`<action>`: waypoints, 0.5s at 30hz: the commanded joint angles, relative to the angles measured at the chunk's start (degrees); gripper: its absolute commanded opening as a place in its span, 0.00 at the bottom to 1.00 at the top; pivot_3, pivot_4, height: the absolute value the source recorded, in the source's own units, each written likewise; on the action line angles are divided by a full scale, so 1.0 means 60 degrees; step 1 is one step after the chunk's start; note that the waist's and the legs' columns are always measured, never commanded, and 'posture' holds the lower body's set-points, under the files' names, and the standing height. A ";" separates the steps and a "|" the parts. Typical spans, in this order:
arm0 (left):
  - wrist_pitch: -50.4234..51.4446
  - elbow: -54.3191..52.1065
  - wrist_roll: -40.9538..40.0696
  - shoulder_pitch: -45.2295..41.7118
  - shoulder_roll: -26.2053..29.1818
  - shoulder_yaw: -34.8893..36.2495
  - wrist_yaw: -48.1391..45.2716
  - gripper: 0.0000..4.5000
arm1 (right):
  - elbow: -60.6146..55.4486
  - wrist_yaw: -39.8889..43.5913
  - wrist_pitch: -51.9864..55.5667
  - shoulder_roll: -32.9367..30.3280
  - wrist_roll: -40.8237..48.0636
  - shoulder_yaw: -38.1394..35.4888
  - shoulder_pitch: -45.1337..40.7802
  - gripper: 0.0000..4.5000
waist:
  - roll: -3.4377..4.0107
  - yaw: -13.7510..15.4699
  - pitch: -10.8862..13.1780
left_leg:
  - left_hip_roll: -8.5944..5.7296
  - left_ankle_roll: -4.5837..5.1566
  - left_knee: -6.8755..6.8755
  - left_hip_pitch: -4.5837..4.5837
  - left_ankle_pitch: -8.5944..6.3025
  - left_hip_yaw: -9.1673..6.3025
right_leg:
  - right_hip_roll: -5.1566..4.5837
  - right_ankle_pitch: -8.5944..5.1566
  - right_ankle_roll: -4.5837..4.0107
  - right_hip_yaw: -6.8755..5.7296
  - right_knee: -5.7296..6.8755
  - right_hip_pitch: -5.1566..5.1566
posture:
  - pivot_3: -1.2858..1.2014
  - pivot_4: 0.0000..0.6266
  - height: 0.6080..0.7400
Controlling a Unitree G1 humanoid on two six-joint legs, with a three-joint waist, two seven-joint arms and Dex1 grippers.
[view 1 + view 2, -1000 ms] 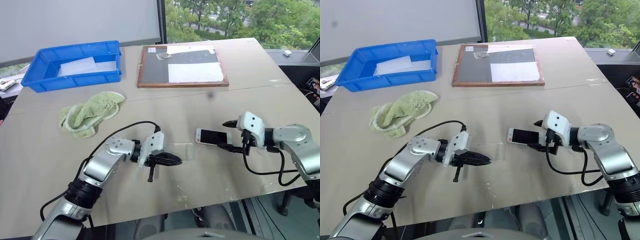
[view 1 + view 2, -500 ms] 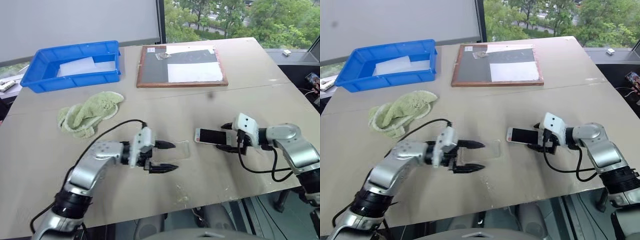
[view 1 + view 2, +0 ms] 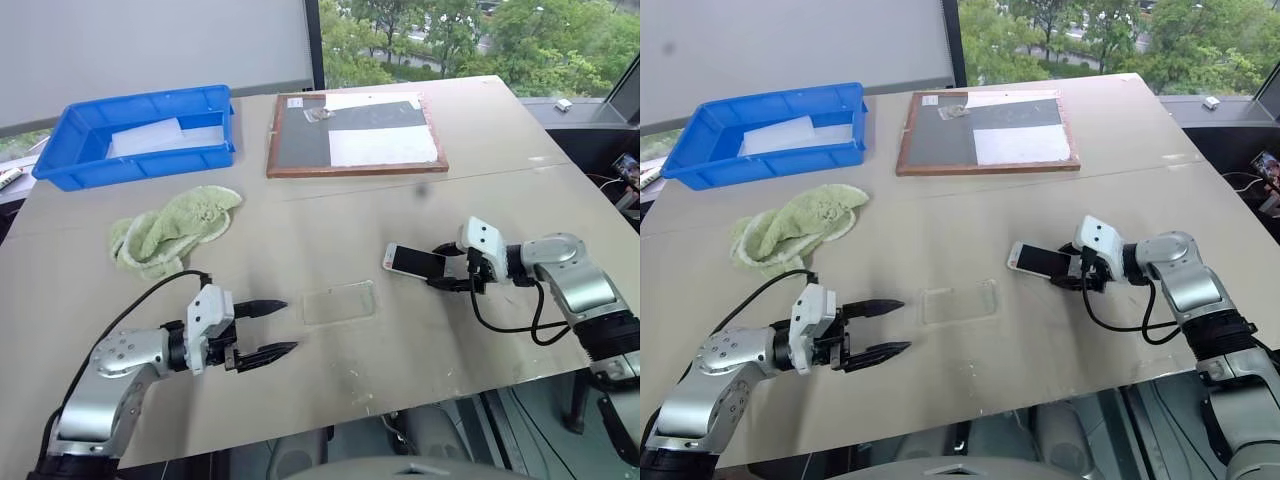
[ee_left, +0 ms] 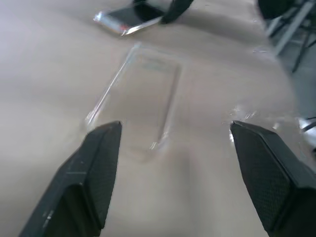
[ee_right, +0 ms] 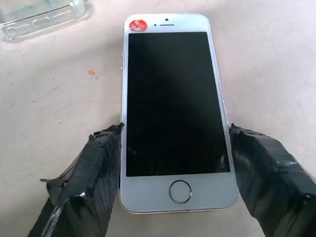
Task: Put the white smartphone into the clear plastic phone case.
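At the far left of the table (image 3: pixel 400 370) sits a blue plastic bin (image 3: pixel 60 160) with a white frosted sheet (image 3: pixel 148 137) lying inside it. In front of the bin a crumpled green cloth (image 3: pixel 170 228) rests on the tabletop. Nearer the front edge, the left gripper (image 3: pixel 272 328) hovers low with its two black fingers spread wide apart and nothing between them; in the left wrist view those fingers (image 4: pixel 96 173) frame the table with a broad gap. Just to the right of that gripper, apart from it, the clear plastic phone case (image 3: pixel 339 301) lies flat on the table, its long side running left to right. Behind it, toward the far edge, a wood-framed board (image 3: pixel 352 133) carries dark and white panels. Right of the case, and separate from it, the white smartphone (image 3: pixel 414 261) lies screen up with a small red sticker (image 5: pixel 137 23) by its earpiece. The right gripper (image 3: pixel 443 266) straddles the phone's home-button end, a taped finger (image 5: pixel 94 168) beside each long edge; they seem to touch the phone's sides, though the contact is hard to confirm.
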 commanded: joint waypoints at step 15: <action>-0.1047 0.1622 0.0251 -0.0606 -0.0066 0.0046 -0.0158 0.81 | -0.3984 -0.1344 0.2354 0.0612 0.0469 0.0526 -0.0266 0.29 | 0.0007 0.0130 0.0007 | -0.0015 -0.0001 0.0001 -0.0004 -0.0001 0.0027 | -0.0018 0.0001 0.0002 0.0024 0.0006 -0.0010 | 0.52 0.24 1.00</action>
